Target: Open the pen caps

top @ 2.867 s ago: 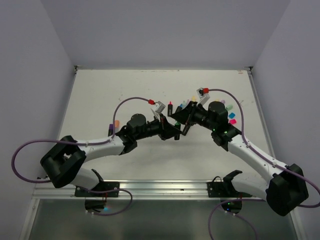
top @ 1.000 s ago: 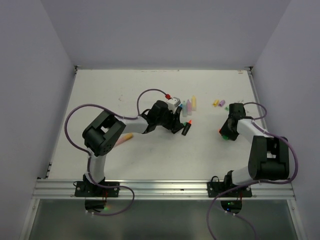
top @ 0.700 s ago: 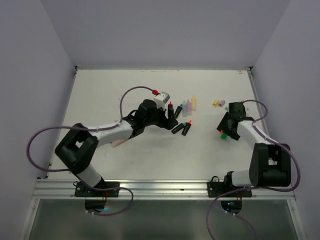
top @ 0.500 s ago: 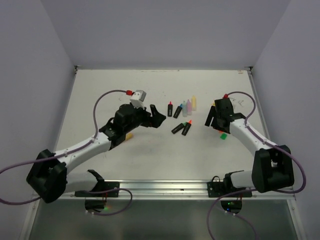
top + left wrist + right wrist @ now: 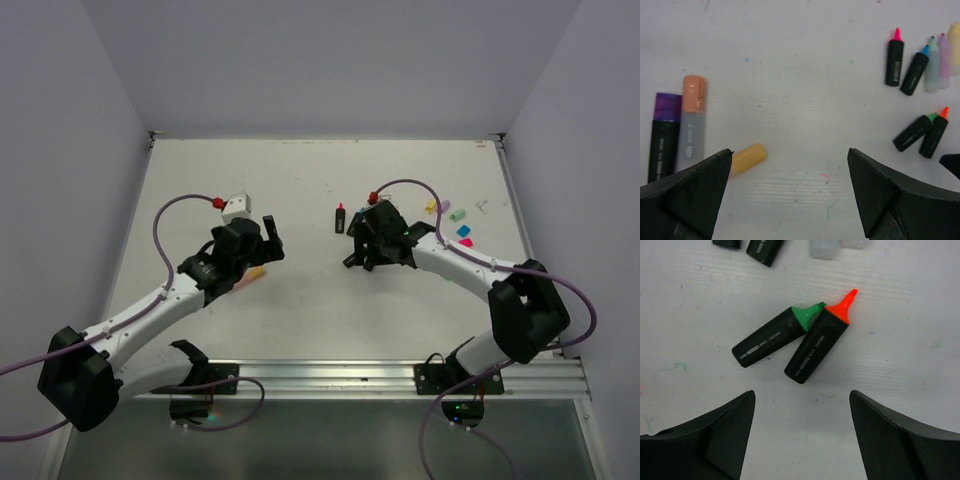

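In the left wrist view two pens lie capped side by side: a black pen with a purple cap (image 5: 667, 106) and a grey pen with an orange cap (image 5: 693, 92). A yellow-capped pen lies just off my left gripper's (image 5: 790, 200) left finger; that gripper is open with nothing in it. Several uncapped pens lie to its right, among them a pink-tipped black pen (image 5: 894, 62). My right gripper (image 5: 802, 440) hangs open just short of a green-tipped pen (image 5: 771, 339) and an orange-tipped pen (image 5: 817, 347), which touch at their tips.
Loose pen caps lie at the table's right: yellow (image 5: 431, 207), purple (image 5: 445, 207), green (image 5: 460, 215), cyan (image 5: 463, 231), pink (image 5: 466, 242). The left gripper (image 5: 270, 240) and right gripper (image 5: 360, 258) are a few hands' widths apart. White walls enclose the table.
My left arm drew back leftward from the pen cluster and its jaws opened. My right arm swung left from the loose caps to the two black pens, jaws opening.
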